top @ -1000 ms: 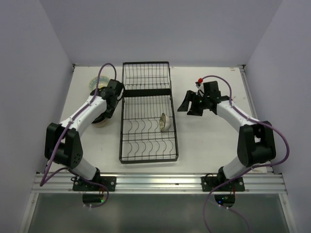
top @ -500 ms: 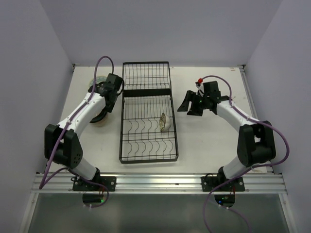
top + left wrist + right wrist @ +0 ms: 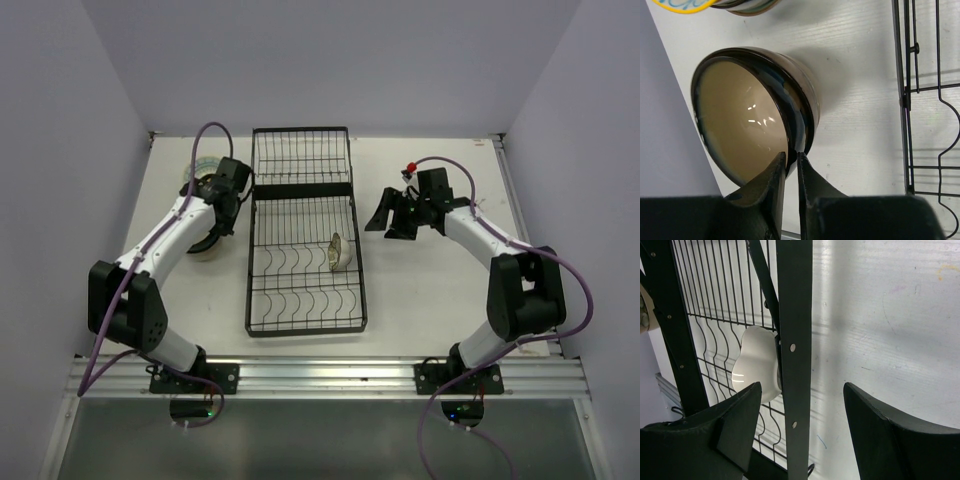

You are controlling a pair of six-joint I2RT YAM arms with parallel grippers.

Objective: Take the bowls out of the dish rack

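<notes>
While tight on glossy round bowl (image 3: 740, 115), left pincer (image 3: 792, 156); right pincer (image 3: 801, 387) wide near black wire rack (image 3: 795, 315).

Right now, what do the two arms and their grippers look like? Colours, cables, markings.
Both arms, left arm and right arm, have white tubular links and black joint housings. A purple cable loops along each. The left gripper and right gripper have black, tapered fingers. A small red part sits at the right wrist.
</notes>
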